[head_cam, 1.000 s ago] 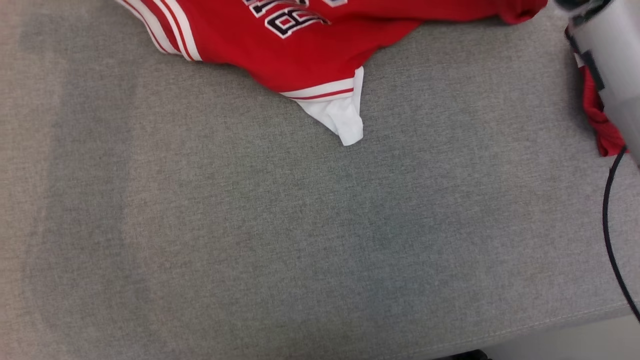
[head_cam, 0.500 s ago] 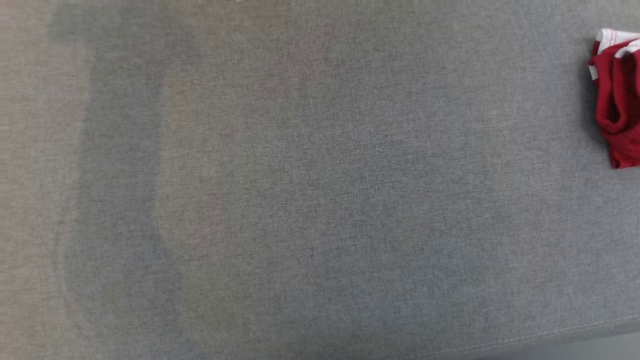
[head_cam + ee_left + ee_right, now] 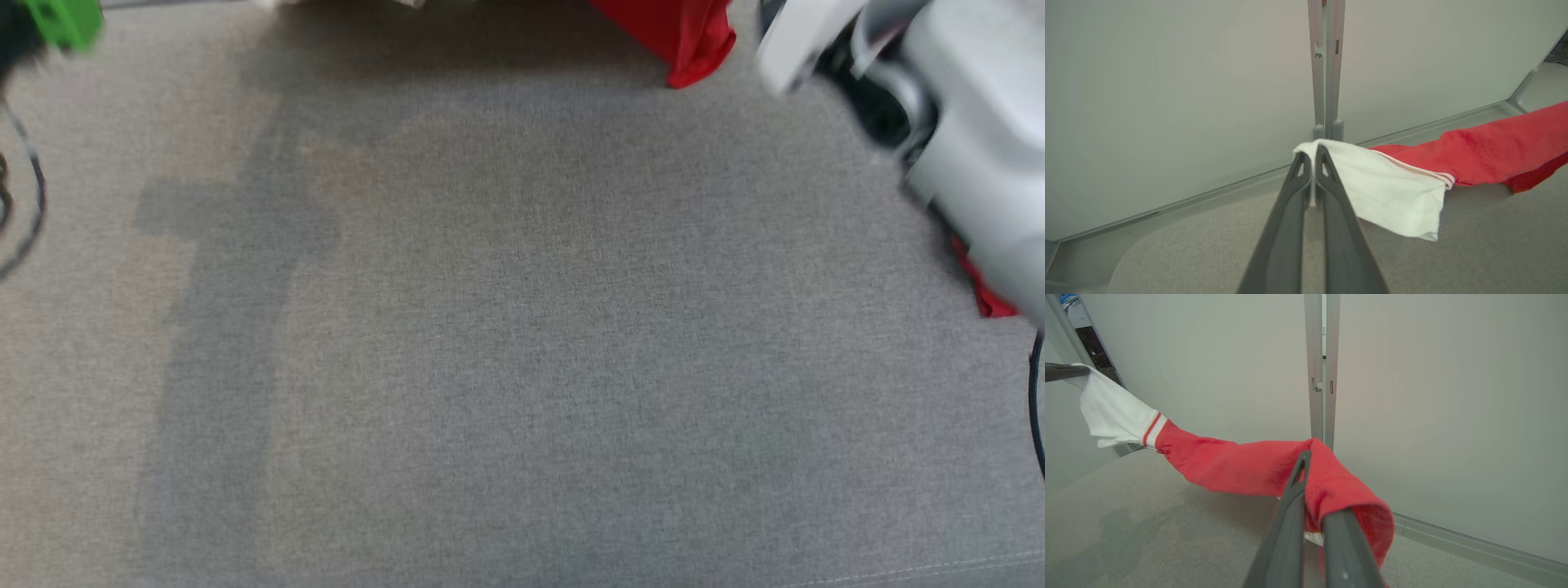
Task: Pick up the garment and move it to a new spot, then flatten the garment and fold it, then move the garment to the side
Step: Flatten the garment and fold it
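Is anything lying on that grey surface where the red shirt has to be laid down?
Nothing visible does. The left gripper and right gripper hold the red shirt stretched above the grey surface, bare beneath it.

Garment (image 3: 1237,469): red cloth, white cuff (image 3: 1392,196) edged with thin red stripe. Lifted above grey desk (image 3: 522,367), strung out as sagging band between two grips. Cuff end pinched in left fingers (image 3: 1290,228), white cloth drooping loose beside them. Red end clamped in right fingers (image 3: 1286,535), draped over their tips, small white label peeking below. Red corner hangs at top edge of head view.
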Motion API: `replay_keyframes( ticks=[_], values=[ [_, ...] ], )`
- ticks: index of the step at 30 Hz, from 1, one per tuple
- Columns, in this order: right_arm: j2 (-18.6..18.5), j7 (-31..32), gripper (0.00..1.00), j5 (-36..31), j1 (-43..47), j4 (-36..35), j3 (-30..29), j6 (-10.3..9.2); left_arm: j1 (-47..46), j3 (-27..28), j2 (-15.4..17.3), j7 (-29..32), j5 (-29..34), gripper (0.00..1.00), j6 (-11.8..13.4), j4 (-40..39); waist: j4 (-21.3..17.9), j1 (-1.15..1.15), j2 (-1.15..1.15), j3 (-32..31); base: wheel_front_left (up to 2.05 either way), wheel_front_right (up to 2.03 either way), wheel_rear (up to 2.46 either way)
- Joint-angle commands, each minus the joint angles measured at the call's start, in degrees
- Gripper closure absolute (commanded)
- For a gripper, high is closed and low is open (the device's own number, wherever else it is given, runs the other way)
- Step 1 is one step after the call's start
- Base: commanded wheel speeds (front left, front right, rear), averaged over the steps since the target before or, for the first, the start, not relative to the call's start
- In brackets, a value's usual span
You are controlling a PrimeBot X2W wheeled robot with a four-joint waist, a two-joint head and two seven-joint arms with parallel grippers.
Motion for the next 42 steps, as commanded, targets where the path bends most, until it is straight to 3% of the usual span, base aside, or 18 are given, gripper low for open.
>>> replay_keyframes(
  ticks=[1,6,10,23,33,38,42],
  values=[
    [-1.2,0.4,1.00,1.0,2.1,-1.4,2.1,-0.02,3.4,-1.2,1.6,2.1,-1.9,1.00,-0.1,-1.3,0.5,0.00,0.00,-3.7,0.00,0.00,0.00],
    [-6.2,2.6,1.00,6.0,8.5,-9.3,11.4,-0.05,14.7,-5.7,8.0,9.6,-8.5,1.00,-0.1,-9.9,0.1,0.00,0.00,-8.4,0.00,0.00,0.00],
    [-10.5,6.6,1.00,9.4,14.0,-15.0,14.7,-0.05,23.1,-7.7,12.6,13.4,-12.4,1.00,0.0,-16.5,0.0,0.00,0.00,-11.6,0.00,0.00,0.00],
    [-22.2,24.2,1.00,17.9,30.1,-23.8,15.6,-0.05,44.7,-13.1,26.2,24.6,-24.4,1.00,8.0,-39.3,-0.5,0.00,0.00,-15.5,0.00,0.00,0.00],
    [-29.6,36.4,1.00,24.1,37.1,-31.4,15.6,-0.05,52.9,-14.8,32.3,25.8,-30.6,1.00,12.0,-51.2,-1.3,0.00,0.00,-14.9,0.00,0.00,0.00],
    [-30.9,38.4,1.00,25.1,36.6,-33.4,14.6,-0.05,52.1,-14.3,33.8,27.5,-32.2,1.00,12.6,-54.1,-1.8,0.00,0.00,-13.7,0.00,0.00,0.00],
    [-29.8,39.7,1.00,24.2,34.3,-32.7,13.2,-0.05,48.3,-12.9,33.4,30.4,-32.7,1.00,13.0,-54.0,-2.3,0.00,0.00,-12.1,0.00,0.00,0.00]
  ],
)
